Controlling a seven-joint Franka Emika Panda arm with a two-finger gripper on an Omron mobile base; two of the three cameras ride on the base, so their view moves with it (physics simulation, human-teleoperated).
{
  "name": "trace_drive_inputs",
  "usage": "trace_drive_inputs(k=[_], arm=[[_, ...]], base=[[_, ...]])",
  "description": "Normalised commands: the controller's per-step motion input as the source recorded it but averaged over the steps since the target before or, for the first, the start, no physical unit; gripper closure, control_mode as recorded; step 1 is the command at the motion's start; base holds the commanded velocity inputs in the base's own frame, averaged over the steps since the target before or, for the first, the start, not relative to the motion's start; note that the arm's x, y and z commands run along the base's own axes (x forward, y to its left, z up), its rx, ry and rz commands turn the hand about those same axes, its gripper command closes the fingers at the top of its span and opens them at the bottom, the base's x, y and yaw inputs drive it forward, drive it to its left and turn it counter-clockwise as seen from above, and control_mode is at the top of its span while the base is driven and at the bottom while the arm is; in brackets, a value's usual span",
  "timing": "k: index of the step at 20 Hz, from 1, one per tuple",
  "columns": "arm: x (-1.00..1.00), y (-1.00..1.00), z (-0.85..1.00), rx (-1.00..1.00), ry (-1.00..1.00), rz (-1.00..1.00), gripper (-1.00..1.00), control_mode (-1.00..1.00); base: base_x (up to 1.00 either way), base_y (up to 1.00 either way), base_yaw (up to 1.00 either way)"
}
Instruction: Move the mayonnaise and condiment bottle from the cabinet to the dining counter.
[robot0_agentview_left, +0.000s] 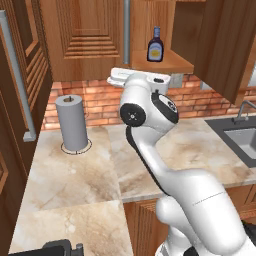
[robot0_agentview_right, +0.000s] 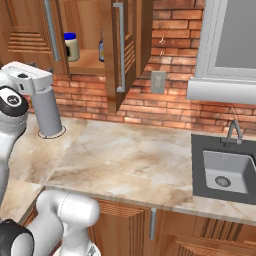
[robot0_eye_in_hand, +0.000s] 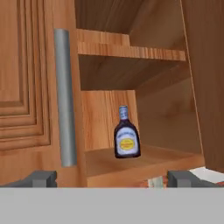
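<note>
Lining up on the condiment bottle (robot0_eye_in_hand: 127, 139)

Gripper (robot0_eye_in_hand: 113, 178) hangs wide open, empty, facing the cabinet (robot0_eye_in_hand: 26, 87); bottle stands upright on its bottom shelf, ready to grab.

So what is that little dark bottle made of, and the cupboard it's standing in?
The small dark purple-brown bottle looks like shiny glass or plastic, I can't tell which; it gleams slightly and has a pale oval label. The reddish-brown wall cabinet looks like wood, with visible grain and carved panels.
</note>
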Motion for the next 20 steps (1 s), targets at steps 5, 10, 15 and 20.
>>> trace_drive_inputs(k=[5,10,15,20], arm=[[0.73,0.33,0.00,0.00,-0.14,0.17,-1.00,-1.00],[0.55,0.21,0.05,0.00,-0.07,0.03,-1.00,-1.00],[0.47,0.13,0.12,-0.04,-0.01,0.00,-1.00,-1.00],[0.50,0.17,0.07,-0.03,0.00,0.00,-1.00,-1.00]], base=[[0.00,0.00,0.00],[0.00,0.00,0.00],[0.00,0.00,0.00],[0.00,0.00,0.00]])
